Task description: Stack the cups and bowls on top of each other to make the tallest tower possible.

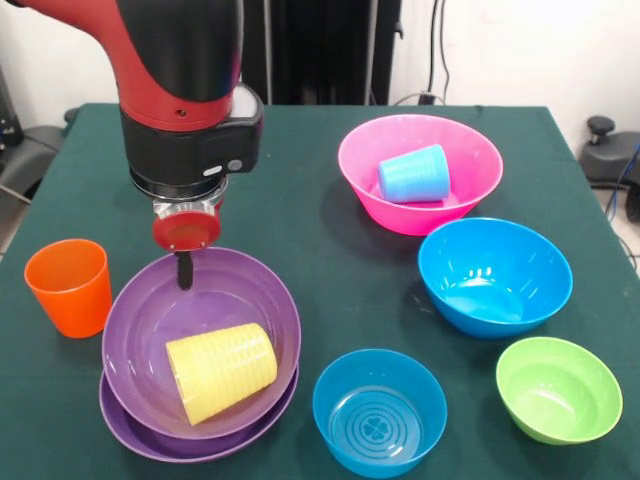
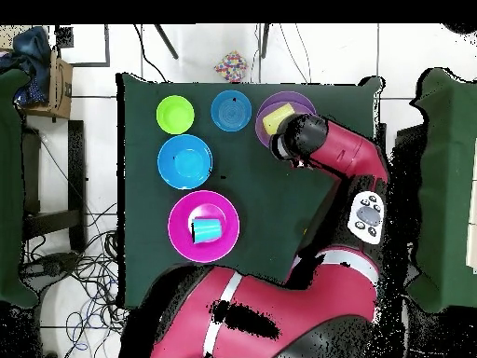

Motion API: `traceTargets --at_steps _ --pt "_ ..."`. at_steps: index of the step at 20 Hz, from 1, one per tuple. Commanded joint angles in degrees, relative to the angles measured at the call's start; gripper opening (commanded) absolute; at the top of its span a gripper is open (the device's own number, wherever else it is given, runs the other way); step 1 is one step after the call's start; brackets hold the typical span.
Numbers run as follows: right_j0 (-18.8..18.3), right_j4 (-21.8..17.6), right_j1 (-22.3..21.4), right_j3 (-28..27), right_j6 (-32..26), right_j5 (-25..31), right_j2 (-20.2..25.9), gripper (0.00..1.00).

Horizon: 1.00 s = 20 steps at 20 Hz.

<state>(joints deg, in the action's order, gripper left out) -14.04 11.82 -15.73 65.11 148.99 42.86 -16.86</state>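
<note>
Starting nearest the camera: small blue bowl and green bowl sit empty up front; beside them two purple bowls are nested, ribbed yellow cup lying on its side inside; orange cup stands upright just left; gripper dips over the purple rim, can't tell how far its jaws are open; farther back, big blue bowl, then pink bowl holding a tipped light blue cup.

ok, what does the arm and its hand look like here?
The red and black robot arm has glossy red shells over black joints. Its black wrist block carries small grey buttons, above a metal ring and a round red disc. The hand shows as a thin dark tip below it.
</note>
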Motion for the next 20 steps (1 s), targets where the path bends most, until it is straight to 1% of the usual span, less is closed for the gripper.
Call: traceTargets --at_steps 1,6,9,11,16,20 --pt "-0.4 -3.7 1.1 -3.7 -4.1 5.6 4.1 1.0" --pt "-0.2 -3.5 1.2 -4.3 -3.6 5.4 3.9 1.0" --pt "-0.3 -3.5 1.5 -5.2 -3.8 6.4 4.0 1.0" --pt "-0.1 -3.3 1.3 -4.8 -3.5 6.1 4.1 1.0" --pt "0.7 -2.0 2.1 -6.5 -0.8 7.4 4.0 1.0" --pt "1.2 -0.6 1.3 -7.3 1.1 10.2 4.2 1.0"
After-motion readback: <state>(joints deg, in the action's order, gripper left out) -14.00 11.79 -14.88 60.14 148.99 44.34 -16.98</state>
